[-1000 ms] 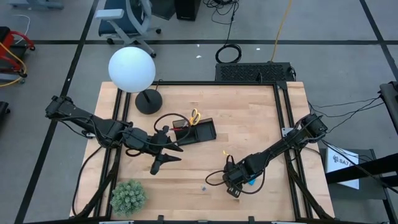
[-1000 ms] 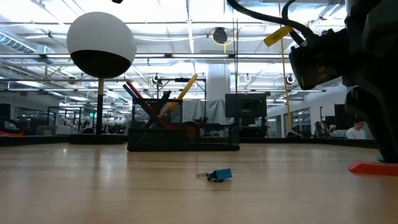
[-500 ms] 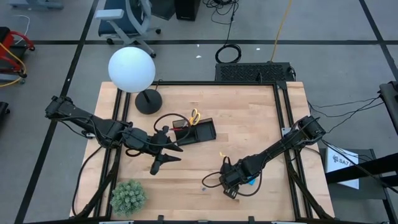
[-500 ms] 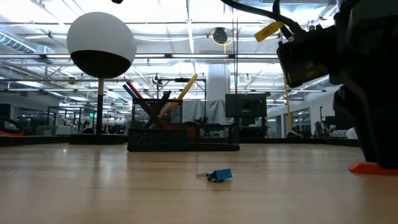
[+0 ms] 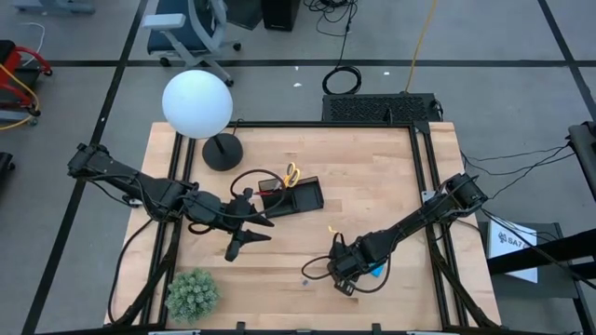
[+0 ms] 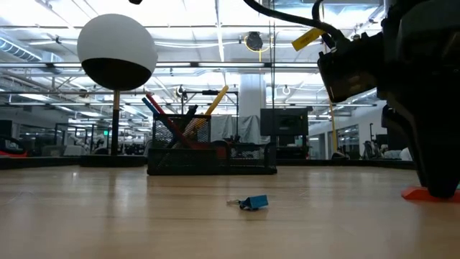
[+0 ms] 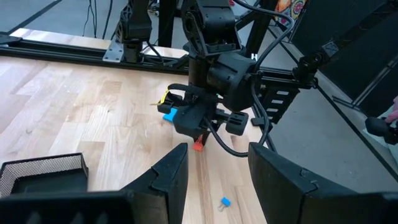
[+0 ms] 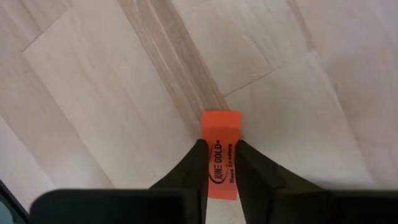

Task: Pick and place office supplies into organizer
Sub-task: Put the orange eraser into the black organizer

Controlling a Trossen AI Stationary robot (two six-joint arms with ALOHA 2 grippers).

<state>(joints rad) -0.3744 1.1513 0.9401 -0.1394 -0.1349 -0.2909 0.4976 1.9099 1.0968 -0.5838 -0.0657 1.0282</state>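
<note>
A small orange block (image 8: 222,134) with printed lettering lies flat on the wooden table near its front right. My right gripper (image 8: 219,149) points down over it and is shut on it; the low view shows the block (image 6: 415,193) beside the dark fingers (image 6: 440,176). The black mesh organizer (image 5: 296,197) stands mid-table holding yellow-handled scissors (image 5: 291,172) and pens (image 6: 165,119). A tiny blue clip (image 6: 253,202) lies loose on the table. My left gripper (image 7: 216,155) hangs open above the table near the organizer, nothing between its fingers. My right gripper pinches the orange block's two long sides (image 8: 214,163) between its two fingers. The fingers come from above, pointing steeply down. One end of the block sticks out past the fingertips (image 8: 222,121). The block lies flat on the table.
A white globe lamp (image 5: 196,104) on a round black base (image 5: 222,152) stands at the far left. A green plant (image 5: 192,294) sits at the near left corner. A blue pad (image 5: 376,271) lies beside my right gripper. Cables trail from both arms.
My right gripper has come down a little and shifted slightly toward the table's left, closer over the orange block, so in the low view its fingers now cover part of the block. The block, the blue clip and the organizer lie where they were.
</note>
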